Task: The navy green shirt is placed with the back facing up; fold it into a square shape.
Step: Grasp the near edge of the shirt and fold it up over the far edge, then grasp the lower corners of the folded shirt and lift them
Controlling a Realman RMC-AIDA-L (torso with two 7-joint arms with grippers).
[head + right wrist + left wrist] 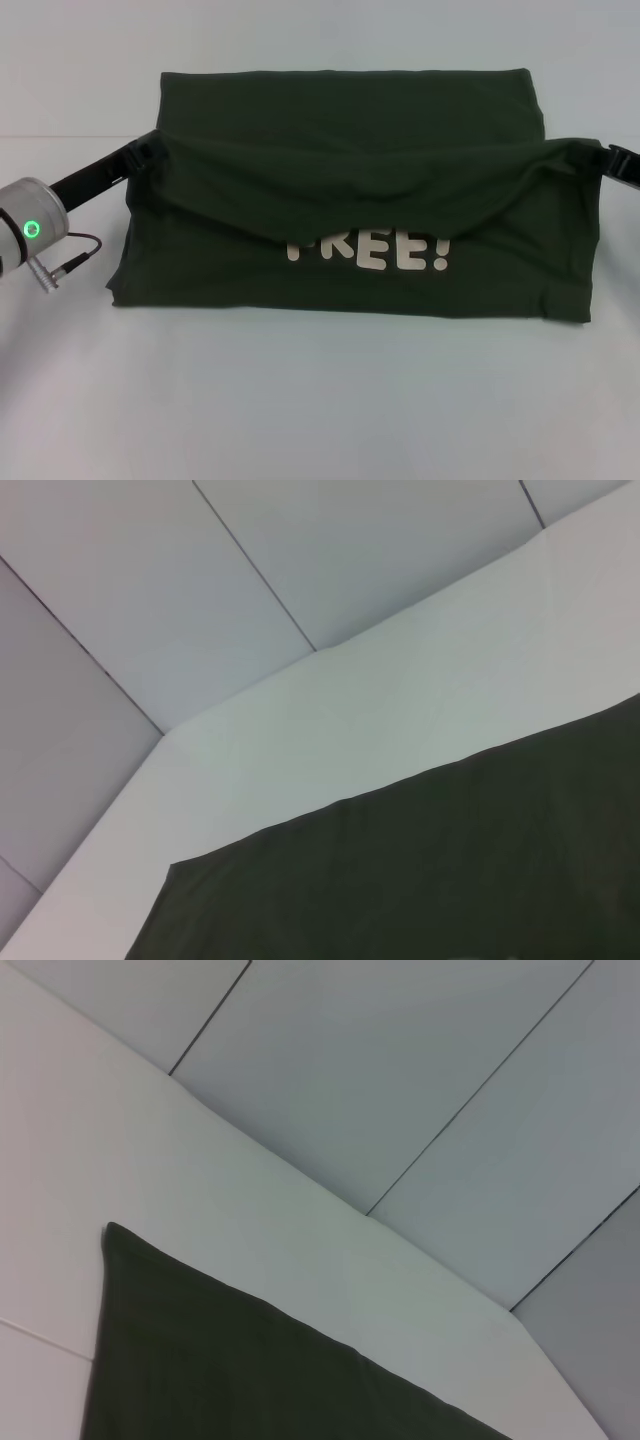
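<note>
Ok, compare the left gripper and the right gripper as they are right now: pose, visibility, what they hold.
The left gripper shows with only the end of its arm, reaching in from the robot's left; the right gripper barely enters the head view.
The left gripper pinches the left corner of the navy green shirt; the right gripper pinches the right corner.
Both hold the lifted edge at similar height, with the cloth sagging between them over the "FREE!" lettering.

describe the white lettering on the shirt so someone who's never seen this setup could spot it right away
Start at the white table, where the navy green shirt lies spread between the left gripper and the right gripper, each at a lifted corner. Below the sagging raised edge are pale block letters reading "FREE!", tops partly covered. They are the only pale marking on the dark cloth.
</note>
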